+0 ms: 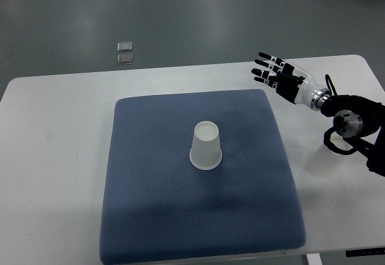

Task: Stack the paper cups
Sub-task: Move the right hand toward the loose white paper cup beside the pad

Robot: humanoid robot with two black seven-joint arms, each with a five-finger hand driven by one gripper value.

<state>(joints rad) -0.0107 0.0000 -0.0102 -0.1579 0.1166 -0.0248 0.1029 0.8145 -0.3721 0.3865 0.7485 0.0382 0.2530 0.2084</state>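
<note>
Top view shows us nothing stacked yet. On the blue mat (198,217), low centre, one paper cup (206,146) stands upside down with open room all round. A second cup (325,163) sits off the mat at right, under the arm, near the desk (54,157) edge. Further up, our right hand (278,76) hovers, fingers spread, empty.
</note>
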